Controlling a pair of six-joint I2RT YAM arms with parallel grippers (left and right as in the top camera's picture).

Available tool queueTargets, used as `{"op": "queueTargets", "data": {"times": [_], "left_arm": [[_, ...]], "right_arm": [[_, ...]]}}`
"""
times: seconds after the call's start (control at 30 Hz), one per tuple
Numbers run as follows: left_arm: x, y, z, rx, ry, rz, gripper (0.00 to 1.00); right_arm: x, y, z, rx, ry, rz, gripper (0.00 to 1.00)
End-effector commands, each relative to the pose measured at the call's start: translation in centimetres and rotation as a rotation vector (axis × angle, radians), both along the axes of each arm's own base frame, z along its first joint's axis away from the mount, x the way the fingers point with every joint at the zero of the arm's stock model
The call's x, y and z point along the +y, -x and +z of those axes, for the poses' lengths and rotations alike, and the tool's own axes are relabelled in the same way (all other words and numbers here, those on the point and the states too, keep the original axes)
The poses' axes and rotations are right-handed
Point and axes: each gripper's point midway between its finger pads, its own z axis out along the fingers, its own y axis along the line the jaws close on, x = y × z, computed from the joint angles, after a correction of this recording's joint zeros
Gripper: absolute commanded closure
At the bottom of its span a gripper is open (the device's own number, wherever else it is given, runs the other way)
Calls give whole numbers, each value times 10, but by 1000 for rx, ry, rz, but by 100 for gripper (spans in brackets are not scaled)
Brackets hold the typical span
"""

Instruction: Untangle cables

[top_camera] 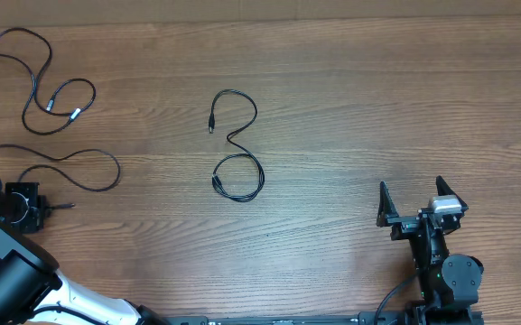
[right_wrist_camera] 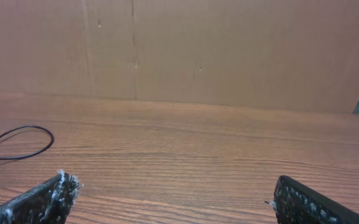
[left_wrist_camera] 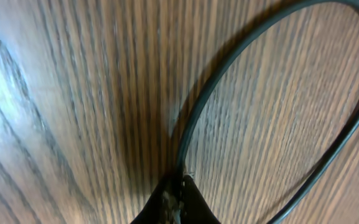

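Observation:
Three thin black cables lie apart on the wooden table. One is at the far left corner [top_camera: 34, 86], with silver tips. One forms an S with a loop at the centre [top_camera: 238, 144]; its loop also shows in the right wrist view [right_wrist_camera: 51, 142]. The third [top_camera: 88, 158] sweeps across the left side. My left gripper [top_camera: 48, 206] is low on the table at the left edge. In the left wrist view its fingers [left_wrist_camera: 178, 186] are shut on this cable [left_wrist_camera: 226, 68], which arcs out from between the tips. My right gripper [top_camera: 412, 186] is open and empty at the near right, also seen in its wrist view [right_wrist_camera: 173, 186].
A brown board wall [right_wrist_camera: 229, 56] stands behind the far table edge. The left arm's white and black body [top_camera: 7, 280] fills the near left corner. The right arm base [top_camera: 445, 280] sits at the near right edge.

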Motion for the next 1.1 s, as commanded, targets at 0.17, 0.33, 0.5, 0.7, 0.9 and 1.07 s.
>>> {"op": "queueTargets", "data": {"times": [0.17,0.33,0.5,0.7,0.9,1.07], "left_arm": [[5,-19,34,-32,55,2,95],[14,-33,72,-67,32,-55,66],[11,-51,102,-170,29,-182,14],[-23,-80,124,-409,62,-489,0],[-87,-121,156,-692,97,-795,0],[-147,-145,148,-658,62,-1037,0]], "right_arm": [[-3,0,-2,-4,1,-16,0],[-3,0,-2,-4,1,-17,0],[-3,0,-2,-4,1,-16,0],[-3,0,-2,-4,1,-16,0],[-3,0,-2,-4,1,-17,0],[-3,0,-2,-4,1,-16,0]]}}
